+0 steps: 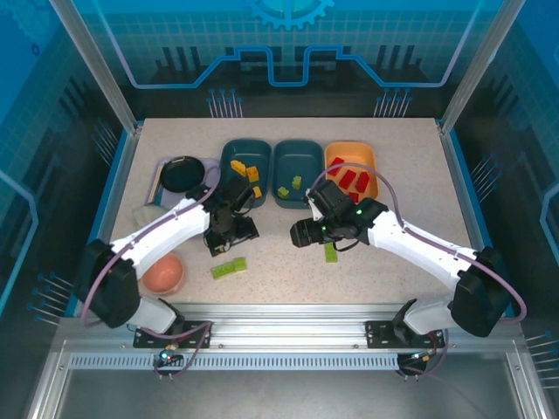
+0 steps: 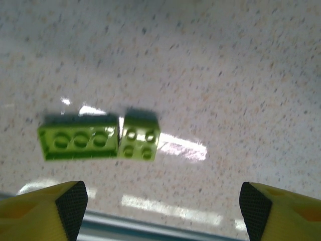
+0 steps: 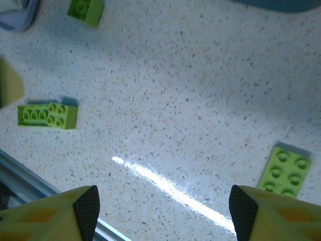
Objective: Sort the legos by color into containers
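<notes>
Two light green legos, a long one (image 2: 77,140) and a small square one (image 2: 140,140), lie side by side on the table just ahead of my left gripper (image 2: 163,211), which is open and holds nothing. In the top view that pair (image 1: 229,268) lies below the left gripper (image 1: 231,231). My right gripper (image 3: 163,211) is open over bare table, with a green lego (image 3: 285,170) to its right, the pair (image 3: 47,115) to its left and another green lego (image 3: 85,9) further off. The left teal tray (image 1: 229,148) holds yellow legos, the middle teal tray (image 1: 297,150) green ones, the orange tray (image 1: 351,150) red ones.
A pink bowl (image 1: 163,274) sits at the near left. A black round dish (image 1: 183,173) on a lavender tray stands at the far left beside the teal tray. The metal front rail (image 1: 279,310) runs along the table's near edge.
</notes>
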